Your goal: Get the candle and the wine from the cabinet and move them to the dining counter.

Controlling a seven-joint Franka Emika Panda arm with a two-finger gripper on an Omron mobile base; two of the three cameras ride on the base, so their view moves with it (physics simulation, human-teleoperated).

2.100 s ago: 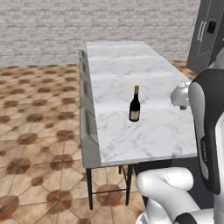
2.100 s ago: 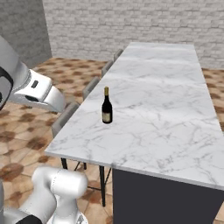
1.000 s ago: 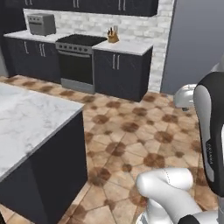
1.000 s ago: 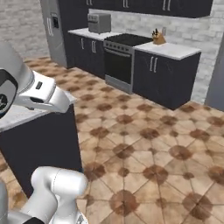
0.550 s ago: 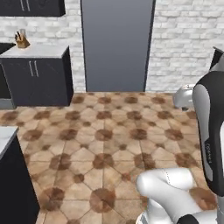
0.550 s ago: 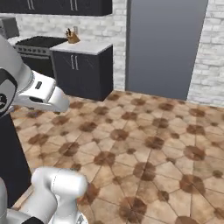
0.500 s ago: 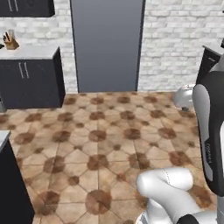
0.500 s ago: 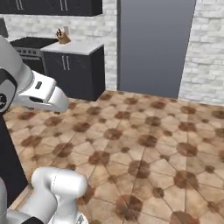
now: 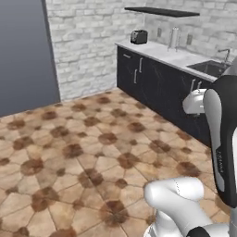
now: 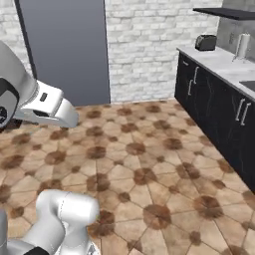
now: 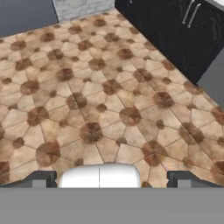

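The gripper [image 11: 112,178] looks down at bare brown-patterned tile floor [image 11: 100,96], its jaws spread as wide as they go with nothing between them; the two dark fingertips [image 11: 41,178] stand far apart at the bottom of the hand view. Neither the candle nor the wine is anywhere near the jaws, so where they stand cannot be told from here. Ahead of the jaws and off to one side runs a row of dark base cabinets [image 9: 152,81] under a pale worktop [image 9: 173,54] carrying a toaster [image 9: 139,36], with a sink [image 9: 210,68] further along and a dark wall shelf [image 9: 162,11] above. A tall grey door is set in the brick wall. Judging by the empty jaws over open floor, the robot appears to be between places, carrying nothing; at least one fetch and delivery seems left to do.
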